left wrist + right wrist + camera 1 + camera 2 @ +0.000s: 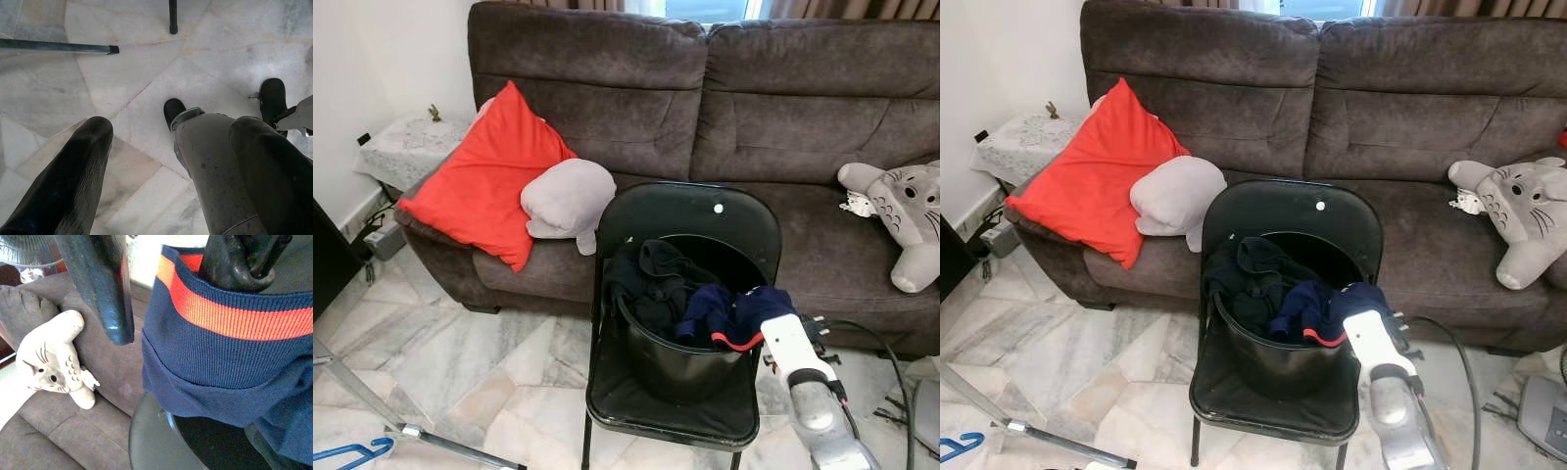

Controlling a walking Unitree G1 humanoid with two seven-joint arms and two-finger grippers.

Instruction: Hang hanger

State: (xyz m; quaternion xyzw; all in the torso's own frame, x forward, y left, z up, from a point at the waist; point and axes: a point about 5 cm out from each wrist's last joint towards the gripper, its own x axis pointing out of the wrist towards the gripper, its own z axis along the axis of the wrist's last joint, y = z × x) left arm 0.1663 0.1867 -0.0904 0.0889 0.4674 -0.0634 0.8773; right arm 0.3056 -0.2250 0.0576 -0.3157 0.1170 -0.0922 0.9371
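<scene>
Reaching into the black plastic bucket [675, 367], our right gripper [183, 293] straddles the navy, orange-striped garment's [230, 357] hem, unclenched, while the blue hanger [352, 453] is far left (nearer our open left gripper [161, 181]).

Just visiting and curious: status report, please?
Right pincer at navy garment hanging over bucket. Left pincer open, aimed at floor. Blue hanger above floor, untouched.

A black bucket [677, 364] of dark clothes [656, 284] sits on a black folding chair [690, 220] before a brown sofa [705, 98]; the right arm [803, 377] reaches its rim.
</scene>
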